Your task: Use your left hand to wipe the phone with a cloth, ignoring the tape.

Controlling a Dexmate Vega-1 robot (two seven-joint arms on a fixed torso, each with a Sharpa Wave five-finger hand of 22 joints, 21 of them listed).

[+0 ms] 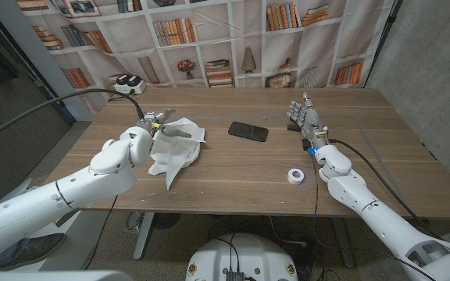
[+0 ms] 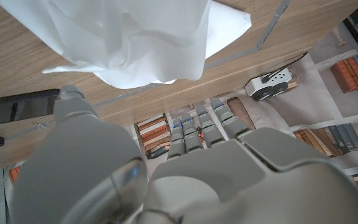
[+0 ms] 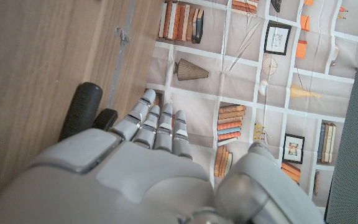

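The big wooden table point(image 1: 233, 168) stands in front of a wall sheet printed with bookshelves point(image 1: 209, 39). A grey wall point(image 1: 436, 55) is on the right side. The left hand point(image 1: 161, 131) holds a white cloth point(image 1: 175, 152) in its closed fingers, and the cloth hangs down onto the table. The black phone point(image 1: 248, 131) lies flat near the middle, apart from the cloth. The right hand point(image 1: 305, 119) stands on its edge at the right, fingers straight and apart, holding nothing. A small white tape point(image 1: 295, 176) roll lies near the front. A white power box point(image 1: 127, 83) sits at the far left corner.
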